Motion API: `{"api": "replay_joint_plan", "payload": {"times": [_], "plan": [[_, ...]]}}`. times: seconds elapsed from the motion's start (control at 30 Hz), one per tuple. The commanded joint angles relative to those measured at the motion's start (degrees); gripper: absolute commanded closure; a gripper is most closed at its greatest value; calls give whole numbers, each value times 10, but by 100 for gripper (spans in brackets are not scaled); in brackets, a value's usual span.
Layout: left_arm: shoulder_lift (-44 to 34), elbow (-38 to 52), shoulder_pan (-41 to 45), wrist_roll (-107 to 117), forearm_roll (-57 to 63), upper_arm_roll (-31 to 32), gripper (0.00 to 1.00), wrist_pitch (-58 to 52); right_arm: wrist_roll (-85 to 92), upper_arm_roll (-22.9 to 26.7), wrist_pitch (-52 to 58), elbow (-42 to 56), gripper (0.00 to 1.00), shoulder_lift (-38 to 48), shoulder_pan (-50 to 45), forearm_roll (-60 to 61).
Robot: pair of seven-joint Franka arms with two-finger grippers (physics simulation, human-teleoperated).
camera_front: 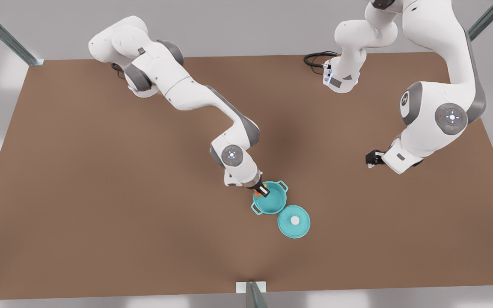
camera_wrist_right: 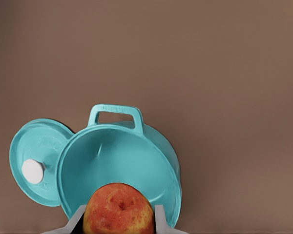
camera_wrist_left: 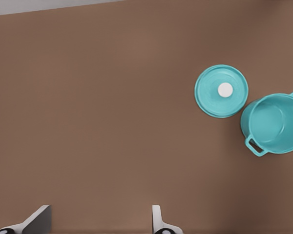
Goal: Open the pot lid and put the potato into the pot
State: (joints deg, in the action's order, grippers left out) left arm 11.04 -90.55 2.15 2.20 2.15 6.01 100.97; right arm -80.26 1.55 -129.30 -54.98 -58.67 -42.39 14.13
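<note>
The teal pot (camera_front: 273, 205) stands open near the table's front middle, and in the right wrist view the pot (camera_wrist_right: 115, 158) sits just beyond my fingers. Its lid (camera_front: 294, 221), a flat teal disc with a white knob, lies on the table touching the pot's side; this lid (camera_wrist_right: 36, 158) lies knob up. My right gripper (camera_front: 263, 189) hangs over the pot's rim, shut on the yellow, orange-red potato (camera_wrist_right: 118, 209). My left gripper (camera_front: 371, 159) waits open at the front view's right, well away from the pot (camera_wrist_left: 273, 124) and lid (camera_wrist_left: 221, 91).
The brown table (camera_front: 101, 192) stretches wide around the pot. A black cable (camera_front: 315, 57) lies at the back by an arm's base. A metal bracket (camera_front: 250, 291) stands at the front edge, with slanted posts at the back corners.
</note>
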Motion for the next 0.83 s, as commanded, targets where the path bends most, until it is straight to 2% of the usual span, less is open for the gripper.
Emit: {"api": "replay_joint_plan", "payload": {"times": [0.0,0.27,0.3,0.33,0.43,0.5,0.57,0.6,0.63,0.67,0.73,0.77,0.8], "plan": [[7,18,0,-7,1,1,0,2,-111,0,-46,15,48,-15,-6,0],[14,20,0,-3,1,1,0,-2,-112,10,-84,58,47,-68,-21,0],[14,20,0,-5,1,1,0,-2,-111,10,-84,59,18,-68,-21,0],[14,20,1,-2,1,1,0,-2,-112,11,-83,59,0,-67,-21,0],[14,21,1,0,1,1,0,-2,-119,12,-80,64,0,-55,-20,0],[14,25,1,0,1,1,0,-3,-123,12,-34,64,0,-4,-10,0],[14,24,2,1,1,2,0,-5,-40,1,156,57,0,78,49,0],[14,25,2,1,1,1,0,-5,62,-5,290,27,0,115,110,-2],[14,24,2,1,1,1,0,-5,176,-4,361,-67,0,190,174,-13],[14,24,2,1,1,1,0,-6,315,-4,356,-236,0,293,235,-70],[14,24,1,0,0,1,0,-6,598,-3,292,-438,0,420,369,-147],[14,24,2,0,0,2,0,-6,714,-2,262,-494,0,462,419,-152],[14,24,1,-2,-1,1,0,-5,778,-2,262,-497,0,465,446,-152]]}}
